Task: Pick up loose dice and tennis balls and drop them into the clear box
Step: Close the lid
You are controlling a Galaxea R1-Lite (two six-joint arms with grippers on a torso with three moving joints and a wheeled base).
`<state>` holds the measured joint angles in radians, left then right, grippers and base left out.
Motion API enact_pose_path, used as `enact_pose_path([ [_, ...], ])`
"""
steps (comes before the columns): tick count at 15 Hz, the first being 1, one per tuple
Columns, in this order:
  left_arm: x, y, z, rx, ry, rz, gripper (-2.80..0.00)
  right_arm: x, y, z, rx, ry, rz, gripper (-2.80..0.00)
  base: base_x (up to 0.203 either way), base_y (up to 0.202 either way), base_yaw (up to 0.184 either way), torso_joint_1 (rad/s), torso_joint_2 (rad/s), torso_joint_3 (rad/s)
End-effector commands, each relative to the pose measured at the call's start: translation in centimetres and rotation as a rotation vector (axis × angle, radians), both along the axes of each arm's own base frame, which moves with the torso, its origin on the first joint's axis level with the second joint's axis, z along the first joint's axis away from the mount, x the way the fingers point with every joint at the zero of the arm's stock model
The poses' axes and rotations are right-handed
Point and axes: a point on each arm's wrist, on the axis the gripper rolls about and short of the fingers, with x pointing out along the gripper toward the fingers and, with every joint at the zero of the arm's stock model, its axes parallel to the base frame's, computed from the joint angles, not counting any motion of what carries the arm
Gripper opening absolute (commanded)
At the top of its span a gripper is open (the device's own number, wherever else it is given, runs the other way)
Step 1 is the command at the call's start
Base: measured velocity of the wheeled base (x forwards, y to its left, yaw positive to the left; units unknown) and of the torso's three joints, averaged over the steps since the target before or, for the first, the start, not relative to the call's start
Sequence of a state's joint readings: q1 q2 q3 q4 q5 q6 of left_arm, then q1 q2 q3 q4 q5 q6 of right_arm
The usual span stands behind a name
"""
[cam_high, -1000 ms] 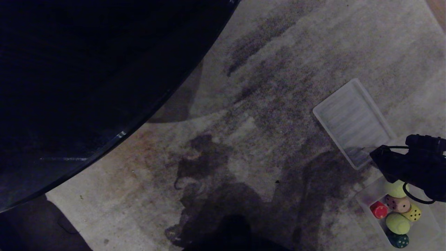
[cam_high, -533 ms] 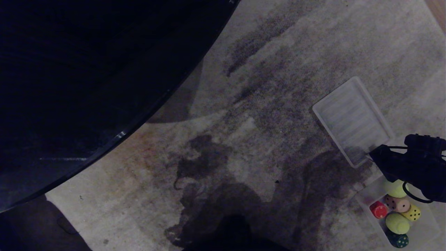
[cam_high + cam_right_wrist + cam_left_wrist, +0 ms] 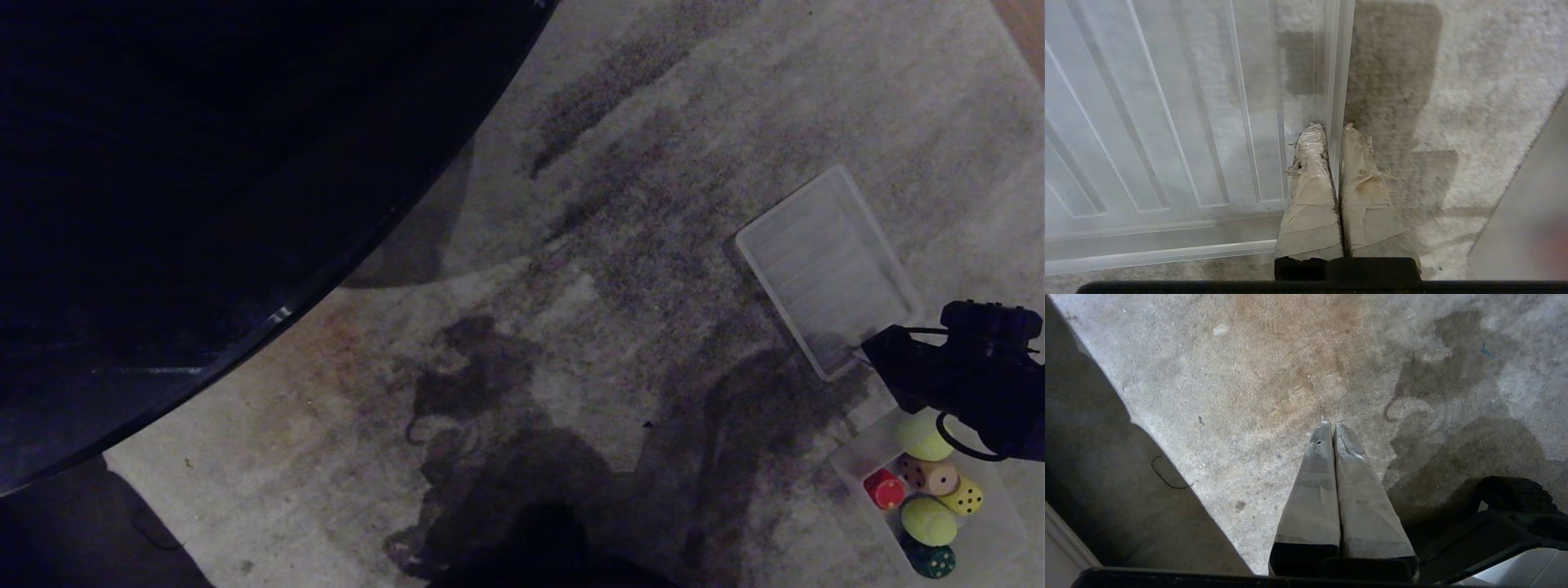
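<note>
Right claw pinching the rim of the flat ribbed clear plastic lid on the carpet. Left claw pressed together, empty.

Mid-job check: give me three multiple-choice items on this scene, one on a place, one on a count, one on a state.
1. Where are the dice?
A. In the box
B. On the dark table
C. Scattered on the carpet

2. How many tennis balls show?
A. One
B. Two
C. Four

3. The right hand is:
A. Wide open over bare carpet
B. Shut on the lid rim
C. Holding a ball

Answers:
1 A, all four dice sit inside the box walls.
2 B, two yellow-green balls lie among the dice.
3 B, its fingers pinch the lid's rim from both sides.
</note>
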<state>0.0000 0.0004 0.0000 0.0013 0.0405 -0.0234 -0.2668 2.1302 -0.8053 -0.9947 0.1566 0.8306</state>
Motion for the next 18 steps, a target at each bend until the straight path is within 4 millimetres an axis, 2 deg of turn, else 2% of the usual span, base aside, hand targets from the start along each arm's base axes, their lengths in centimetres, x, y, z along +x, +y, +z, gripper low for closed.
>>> enact_pose_path([
  [1,0.0,0.0,0.0,0.0,0.003,0.001,-2.8,0.1,0.5,1.2,-0.006,-0.05,0.019,-2.8,0.0,0.0,0.0,0.0,0.0,0.0],
  [5,0.0,0.0,0.0,0.0,0.002,0.001,-2.8,-1.0,0.9,2.5,-0.012,-0.065,0.024,-2.8,0.0,0.0,0.0,0.0,0.0,0.0],
  [9,0.0,0.0,0.0,0.0,0.003,0.001,-2.8,-4.7,1.9,5.5,-0.077,-0.107,0.056,-2.8,0.0,0.0,0.0,0.0,0.0,0.0],
  [11,0.0,0.0,0.0,-0.001,0.003,0.001,-2.8,-7.4,2.7,7.5,-0.122,-0.146,0.097,-2.8,0.0,0.0,0.0,0.0,0.0,0.0],
  [13,0.0,0.0,0.0,-0.001,0.001,0.001,-2.8,-11.0,3.7,9.5,-0.187,-0.174,0.151,-2.8,0.0,0.0,0.0,0.0,0.0,0.0],
  [16,0.0,0.0,0.0,0.0,0.003,0.001,-2.8,-17.8,5.7,12.0,-0.312,-0.215,0.246,-2.8,0.0,0.0,0.0,0.0,0.0,0.0],
  [18,0.0,0.0,0.0,0.0,0.001,0.001,-2.8,-22.7,7.0,11.8,-0.407,-0.207,0.289,-2.8,0.0,0.0,0.0,0.0,0.0,0.0],
])
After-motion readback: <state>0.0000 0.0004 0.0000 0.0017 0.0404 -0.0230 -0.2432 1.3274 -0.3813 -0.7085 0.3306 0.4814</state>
